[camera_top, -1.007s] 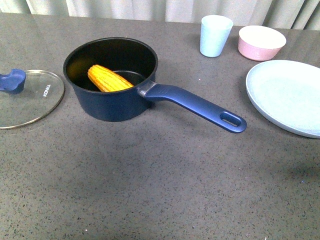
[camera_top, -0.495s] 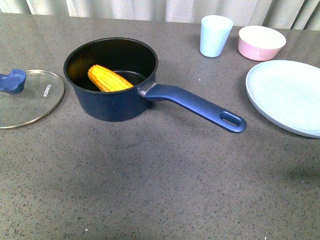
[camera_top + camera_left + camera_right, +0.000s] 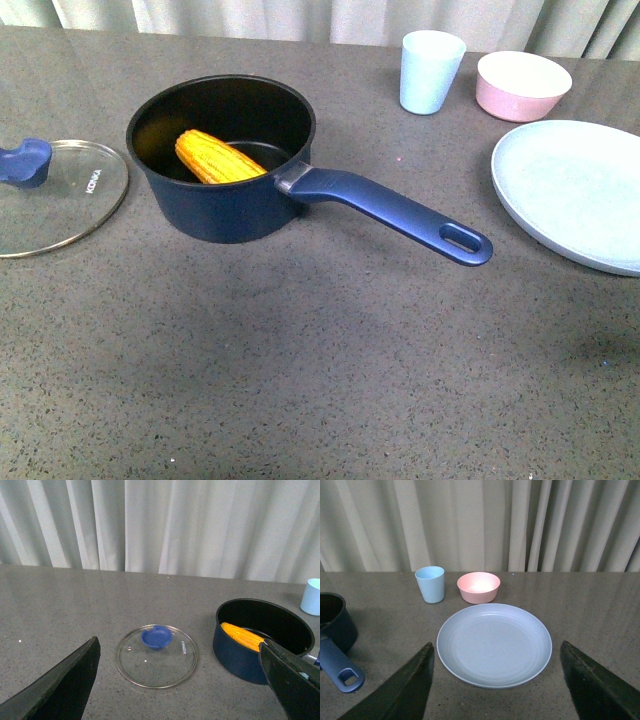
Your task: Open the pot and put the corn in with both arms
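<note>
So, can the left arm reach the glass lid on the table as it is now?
Probably yes. The lid lies flat and alone beside the pot, and the left gripper is open above it, with nothing between.

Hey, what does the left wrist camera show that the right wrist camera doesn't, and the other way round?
Only the left wrist view shows the glass lid lying flat on the table, apart from the pot, and the corn resting inside the pot. Only the right wrist view shows the pink bowl, the pale blue plate and the end of the pot's handle with its oval hole. Both show the pot, the light blue cup, the curtain, and that arm's own wide-open, empty gripper fingers.
</note>
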